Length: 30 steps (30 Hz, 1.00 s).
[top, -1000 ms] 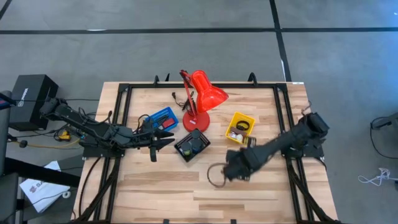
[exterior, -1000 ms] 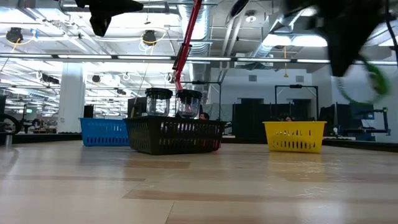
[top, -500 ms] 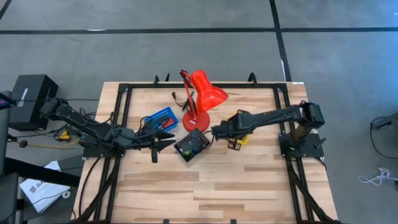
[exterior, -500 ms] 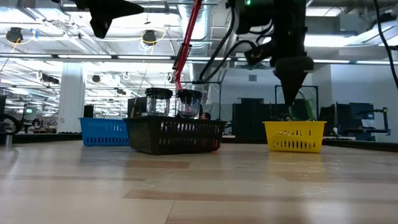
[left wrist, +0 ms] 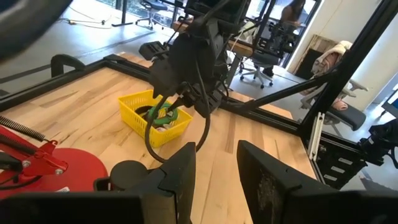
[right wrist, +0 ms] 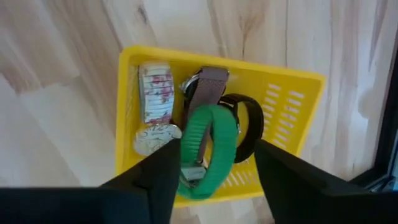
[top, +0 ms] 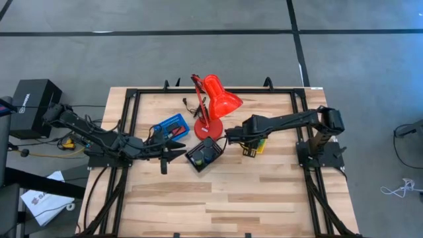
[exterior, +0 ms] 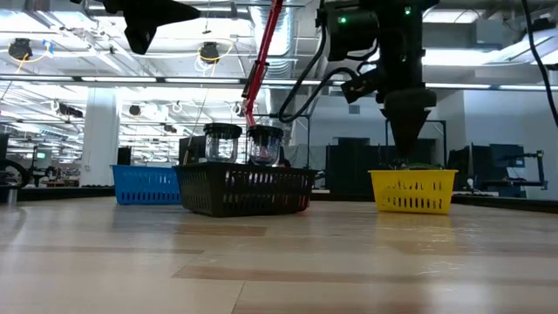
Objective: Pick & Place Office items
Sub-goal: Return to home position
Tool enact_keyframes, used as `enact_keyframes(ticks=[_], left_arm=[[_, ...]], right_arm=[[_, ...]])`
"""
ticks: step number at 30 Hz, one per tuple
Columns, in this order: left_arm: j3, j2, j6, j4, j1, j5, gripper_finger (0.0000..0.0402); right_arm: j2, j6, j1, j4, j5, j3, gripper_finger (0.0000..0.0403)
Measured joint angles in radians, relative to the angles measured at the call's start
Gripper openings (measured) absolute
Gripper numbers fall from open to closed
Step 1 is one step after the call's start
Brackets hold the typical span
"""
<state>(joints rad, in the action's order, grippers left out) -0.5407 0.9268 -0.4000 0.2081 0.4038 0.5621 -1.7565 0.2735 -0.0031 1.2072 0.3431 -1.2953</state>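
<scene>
High view: box point(top: 34, 99) lettering illegible; right claw point(right wrist: 217, 143) spread.

L arm is stretched out high toward the red lamp point(top: 215, 106) from its left, wrist approx. level. The left gripper point(top: 178, 147) is held just left of the lamp base, fingers point(left wrist: 180, 177) parted. R arm is reached in from the lamp's right, elbow bent, wrist turned straight down. The right gripper point(exterior: 408, 144) is hung just right of the lamp base, fingers spread.
</scene>
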Motion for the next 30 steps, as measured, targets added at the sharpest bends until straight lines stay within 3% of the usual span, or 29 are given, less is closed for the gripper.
enact_keyframes(ticks=[4, 9, 14, 17, 19, 22, 30], left_arm=[[0.000, 0.000, 0.002, 0.001, 0.000, 0.003, 0.0113], [0.000, 0.000, 0.026, 0.001, 0.000, 0.004, 0.0113], [0.000, -0.018, 0.109, 0.001, 0.000, 0.015, 0.0113], [0.000, -0.054, 0.187, 0.001, 0.000, 0.061, 0.0113], [0.000, -0.079, 0.192, 0.001, 0.002, 0.078, 0.0113], [0.000, -0.124, 0.271, -0.039, 0.019, 0.097, 0.0113], [0.008, -0.270, 0.318, -0.205, 0.032, 0.308, 0.0113]], right_arm=[[0.001, -0.034, 0.002, 0.076, 0.028, -0.018, 0.0215], [0.003, -0.041, 0.018, 0.239, 0.228, -0.031, 0.0220], [0.012, -0.020, 0.054, 0.344, 0.249, -0.054, 0.0215], [0.081, 0.013, 0.080, 0.350, 0.280, -0.054, 0.0211], [0.172, 0.022, 0.100, 0.284, 0.286, -0.025, 0.0208], [0.363, -0.025, 0.130, 0.051, 0.285, 0.095, 0.0202], [0.887, -0.065, 0.141, -0.430, 0.231, 0.487, 0.0187]])
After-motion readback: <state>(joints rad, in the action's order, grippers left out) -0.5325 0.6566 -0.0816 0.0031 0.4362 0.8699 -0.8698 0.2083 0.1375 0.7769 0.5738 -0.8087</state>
